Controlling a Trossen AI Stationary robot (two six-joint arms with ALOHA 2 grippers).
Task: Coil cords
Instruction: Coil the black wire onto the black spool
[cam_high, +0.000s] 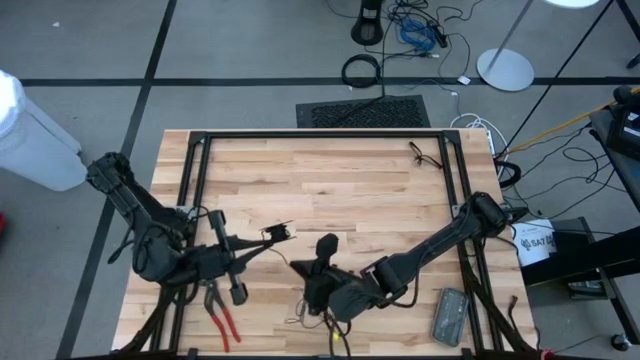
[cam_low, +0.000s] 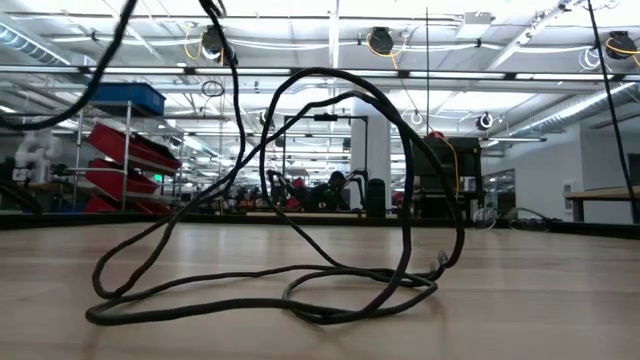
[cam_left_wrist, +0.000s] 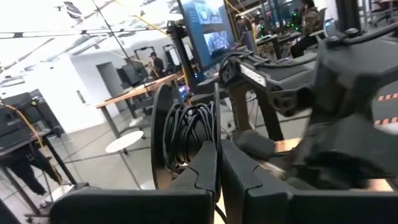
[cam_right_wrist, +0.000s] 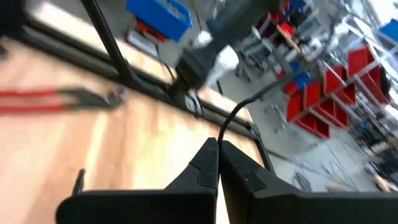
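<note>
Loose loops of the cord (cam_low: 300, 290) sprawl across the table (cam_high: 330, 190), but coiling looks well under way. Left gripper (cam_left_wrist: 217, 163) is clamped on a gathered bundle; right gripper (cam_right_wrist: 217, 158), beside it, is pinched shut on a strand.

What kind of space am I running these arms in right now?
Most likely an open robotics lab or workshop. The low view shows red storage bins on shelving beyond the wooden table, and the left wrist view shows a lit monitor and other workbenches.
</note>
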